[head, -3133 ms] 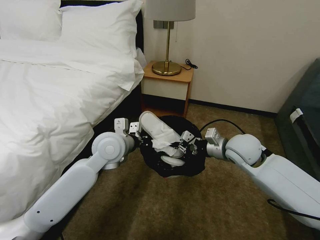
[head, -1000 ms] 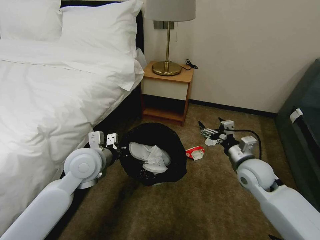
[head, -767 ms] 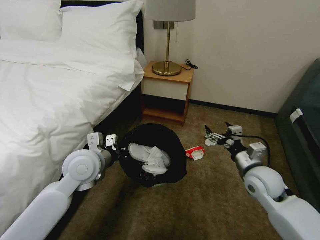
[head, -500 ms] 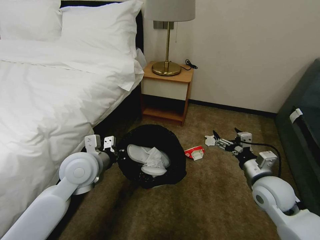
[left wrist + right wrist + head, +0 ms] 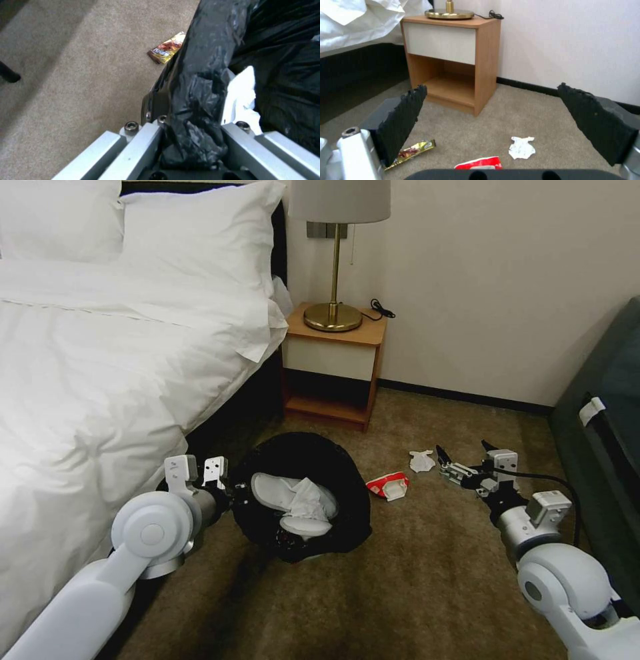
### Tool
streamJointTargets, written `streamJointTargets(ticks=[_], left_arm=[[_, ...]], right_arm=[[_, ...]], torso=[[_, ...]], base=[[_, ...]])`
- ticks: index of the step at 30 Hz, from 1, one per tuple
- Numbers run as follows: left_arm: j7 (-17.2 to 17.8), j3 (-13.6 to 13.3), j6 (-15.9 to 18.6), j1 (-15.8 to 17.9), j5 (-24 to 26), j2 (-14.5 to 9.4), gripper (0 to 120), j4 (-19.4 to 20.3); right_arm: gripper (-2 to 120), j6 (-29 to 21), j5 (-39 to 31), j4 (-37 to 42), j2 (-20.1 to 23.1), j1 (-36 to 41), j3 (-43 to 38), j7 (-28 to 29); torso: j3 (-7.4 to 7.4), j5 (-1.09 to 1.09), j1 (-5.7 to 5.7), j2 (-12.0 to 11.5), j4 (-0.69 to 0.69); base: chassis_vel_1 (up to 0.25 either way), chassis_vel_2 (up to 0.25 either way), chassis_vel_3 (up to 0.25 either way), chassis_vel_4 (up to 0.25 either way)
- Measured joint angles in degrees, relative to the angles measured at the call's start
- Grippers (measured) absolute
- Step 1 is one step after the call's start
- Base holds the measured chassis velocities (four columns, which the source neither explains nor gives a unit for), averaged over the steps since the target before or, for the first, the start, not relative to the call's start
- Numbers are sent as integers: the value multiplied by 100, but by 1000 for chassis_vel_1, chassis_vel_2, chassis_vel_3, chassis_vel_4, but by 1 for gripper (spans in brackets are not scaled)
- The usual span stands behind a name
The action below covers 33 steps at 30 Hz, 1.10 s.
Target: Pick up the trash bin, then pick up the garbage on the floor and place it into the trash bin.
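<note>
The right claw (image 5: 465, 460), wide open and empty, has the crumpled tissue (image 5: 421, 461) just at its nine o'clock, while the left claw (image 5: 191, 140) grips the trash bin (image 5: 333, 463) rim.

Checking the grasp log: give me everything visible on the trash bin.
The trash bin is a round bin lined with a crinkly glossy black bag, its wide mouth tilted toward the camera. It sits between the bed and the red wrapper. The left gripper is clamped on its bagged rim. Inside lie white slippers and a crumpled tissue.
</note>
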State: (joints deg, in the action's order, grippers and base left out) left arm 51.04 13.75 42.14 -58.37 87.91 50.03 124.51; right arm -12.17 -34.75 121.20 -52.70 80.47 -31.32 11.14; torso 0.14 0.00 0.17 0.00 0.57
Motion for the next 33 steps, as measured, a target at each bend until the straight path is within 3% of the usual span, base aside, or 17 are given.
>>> streamJointTargets(ticks=[19, 33], left_arm=[[-105, -60, 0, 32, -157, 5, 1, 57], [-111, 43, 0, 38, -154, 28, 1, 47]], right_arm=[[100, -57, 25, 119, 44, 63, 25, -10], [100, -72, 88, 136, 44, 104, 161, -33]], torso=[[1, 0, 1, 0, 0], [1, 0, 1, 0, 0]], base=[[-83, 57, 63, -80], [-78, 45, 53, -76]])
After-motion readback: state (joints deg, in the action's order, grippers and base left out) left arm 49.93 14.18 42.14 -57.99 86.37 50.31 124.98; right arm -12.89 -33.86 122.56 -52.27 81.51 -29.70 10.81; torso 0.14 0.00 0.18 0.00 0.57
